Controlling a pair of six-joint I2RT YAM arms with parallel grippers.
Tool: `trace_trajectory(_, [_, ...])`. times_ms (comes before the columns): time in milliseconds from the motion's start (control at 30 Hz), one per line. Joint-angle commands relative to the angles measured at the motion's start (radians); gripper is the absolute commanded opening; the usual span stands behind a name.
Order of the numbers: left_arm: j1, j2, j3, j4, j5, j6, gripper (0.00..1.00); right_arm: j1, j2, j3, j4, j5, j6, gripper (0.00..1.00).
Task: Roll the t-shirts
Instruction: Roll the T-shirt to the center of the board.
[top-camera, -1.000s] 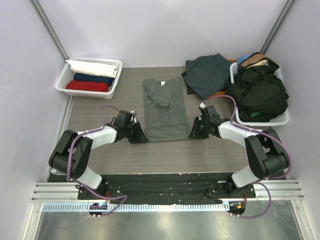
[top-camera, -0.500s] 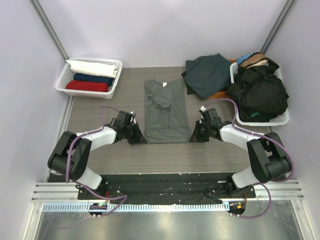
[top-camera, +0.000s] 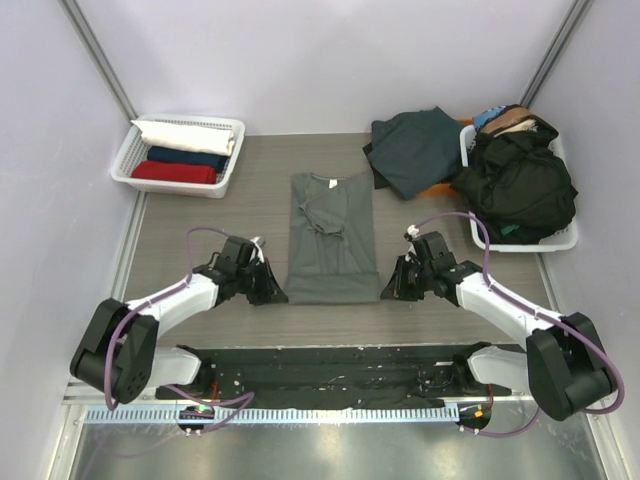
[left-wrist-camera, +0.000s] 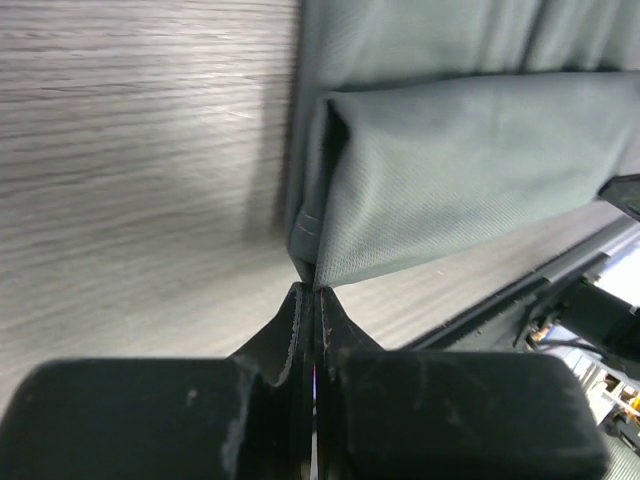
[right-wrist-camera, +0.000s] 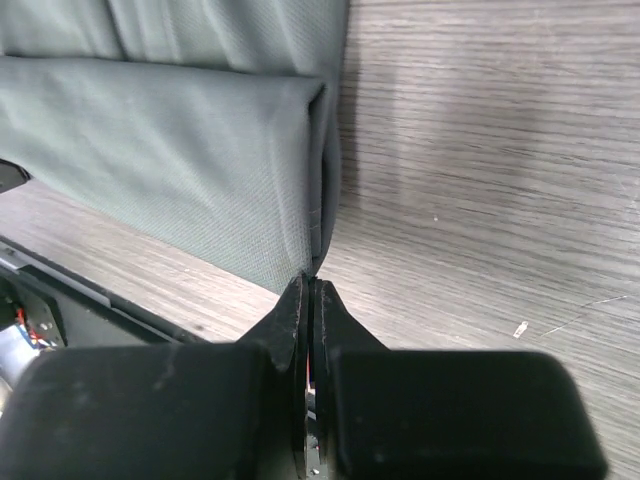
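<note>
Left gripper (top-camera: 270, 291) and right gripper (top-camera: 391, 291) are each clamped on a hem corner of the grey-green t-shirt (top-camera: 330, 240), the end nearest the base plate (top-camera: 330, 365). Its long axis runs straight away from that plate, so I'd roll away.

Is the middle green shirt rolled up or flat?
Flat, not rolled. The grey-green shirt lies long on the table, its near edge looks turned over, pinched by left claw and right claw.
</note>
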Motion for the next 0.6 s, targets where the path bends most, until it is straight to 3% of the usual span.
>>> trace_trajectory(0, [-0.001, -0.052, 0.020, -0.056, 0.042, -0.001, 0.00, 0.003, -0.044, 0.024, -0.034, -0.010, 0.019, 0.01])
trace_trajectory(567, [0.077, -0.007, 0.146, -0.080, 0.146, -0.059, 0.00, -0.012, 0.077, 0.192, -0.061, -0.027, 0.016, 0.01])
